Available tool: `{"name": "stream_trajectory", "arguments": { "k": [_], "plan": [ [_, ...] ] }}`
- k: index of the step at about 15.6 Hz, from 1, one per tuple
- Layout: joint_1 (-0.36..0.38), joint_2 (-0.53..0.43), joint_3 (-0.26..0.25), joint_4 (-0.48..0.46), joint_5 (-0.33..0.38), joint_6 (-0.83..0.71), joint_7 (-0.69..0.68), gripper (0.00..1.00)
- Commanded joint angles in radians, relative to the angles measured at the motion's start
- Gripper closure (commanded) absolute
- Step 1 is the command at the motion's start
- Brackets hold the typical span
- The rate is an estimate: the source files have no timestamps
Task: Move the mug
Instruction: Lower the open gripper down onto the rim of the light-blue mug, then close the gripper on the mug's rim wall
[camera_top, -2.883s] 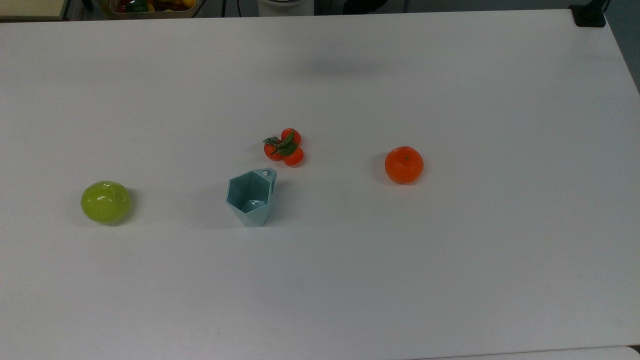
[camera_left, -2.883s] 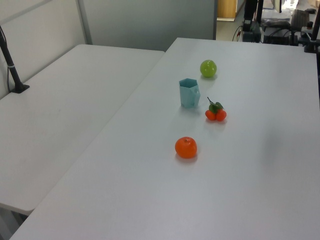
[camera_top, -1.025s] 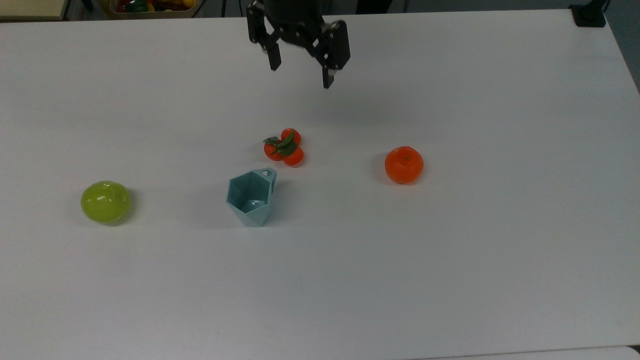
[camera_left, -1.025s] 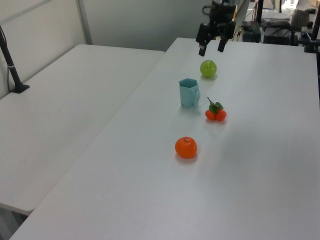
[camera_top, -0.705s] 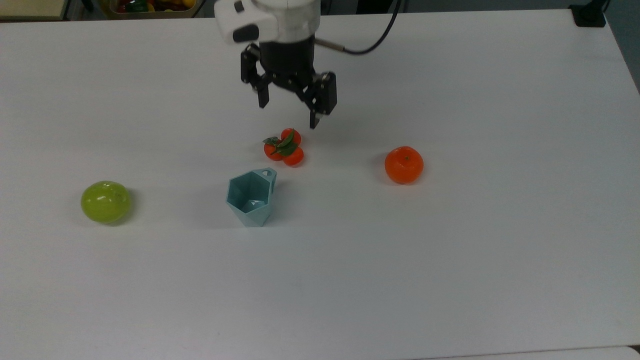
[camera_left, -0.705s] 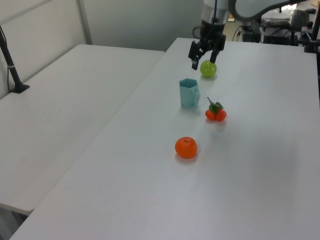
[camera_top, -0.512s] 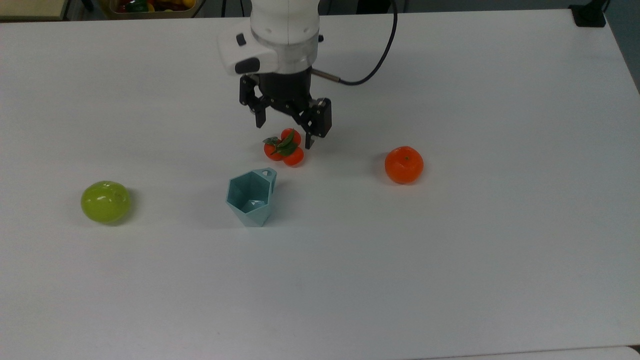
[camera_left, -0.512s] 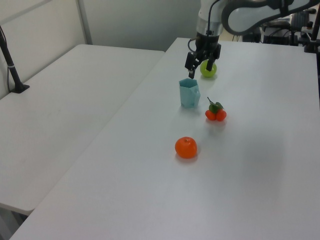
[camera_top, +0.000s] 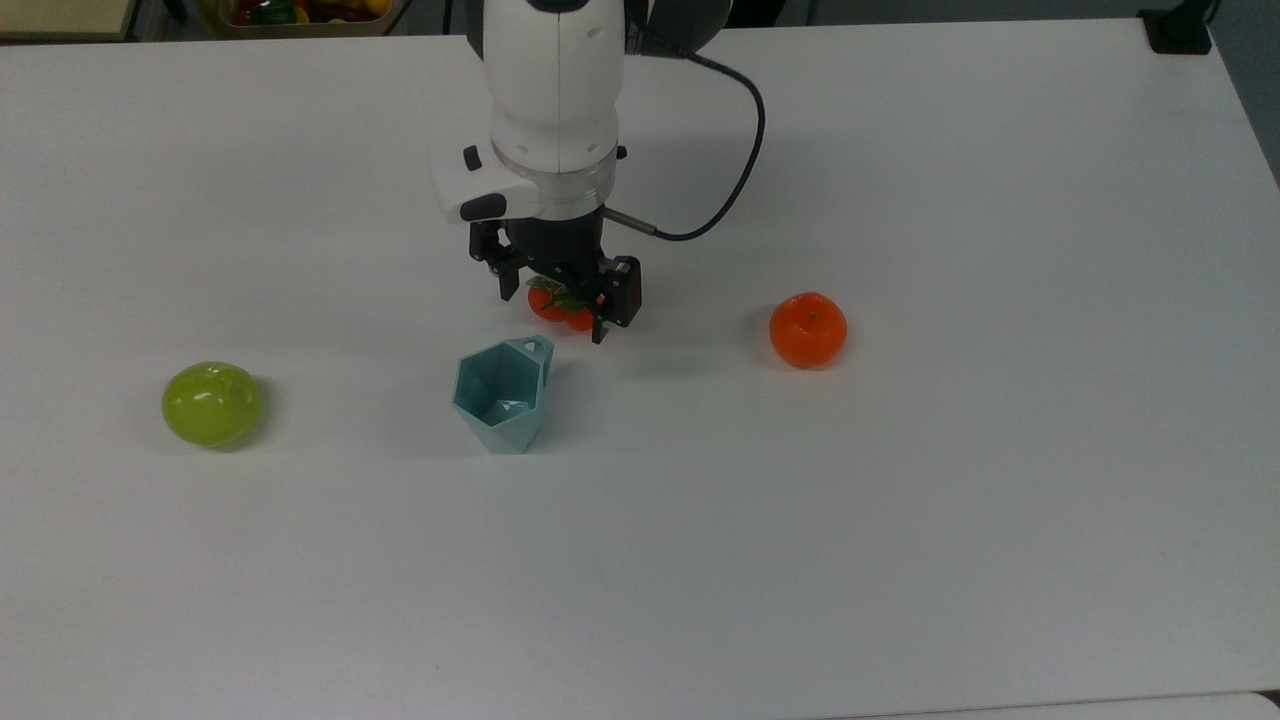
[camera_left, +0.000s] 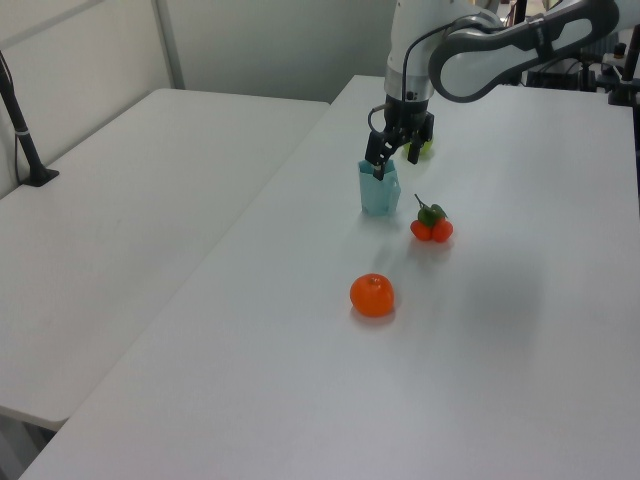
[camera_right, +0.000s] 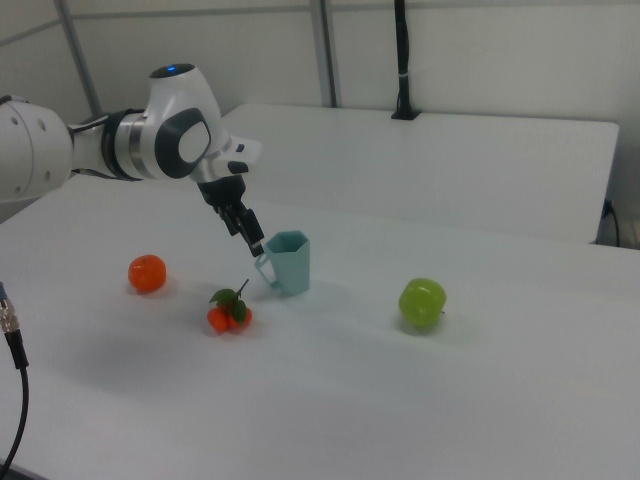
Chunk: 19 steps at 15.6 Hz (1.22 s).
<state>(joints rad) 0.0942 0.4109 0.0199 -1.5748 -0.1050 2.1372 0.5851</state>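
Upright on the white surface (camera_top: 900, 560): the pale teal mug (camera_top: 500, 394), handle toward the small cluster of red fruits (camera_left: 431, 227) behind it in the top view. To the top view's left, a green apple (camera_top: 211, 403); to the top view's right, an orange (camera_top: 808, 329). Above the mug's handle side, the hand (camera_top: 552, 312), fingers spread wide, holding nothing, clear of the mug.

Matt pale plastic mug (camera_top: 500, 392), glossy green apple (camera_top: 211, 403), smooth matt white table (camera_top: 900, 520), glossy white arm shell (camera_top: 552, 80)
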Motion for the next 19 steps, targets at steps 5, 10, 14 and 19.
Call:
{"name": "stream_trajectory", "arguments": {
  "k": [5,10,14,19],
  "plan": [
    [-0.016,0.074,-0.006,0.002,-0.048,0.079,0.024,0.00],
    [-0.018,0.100,-0.006,-0.011,-0.073,0.124,0.019,0.12],
    [-0.018,0.101,-0.006,-0.019,-0.082,0.125,0.018,0.43],
    [-0.014,0.101,-0.006,-0.028,-0.085,0.125,0.013,0.58]
  ]
}}
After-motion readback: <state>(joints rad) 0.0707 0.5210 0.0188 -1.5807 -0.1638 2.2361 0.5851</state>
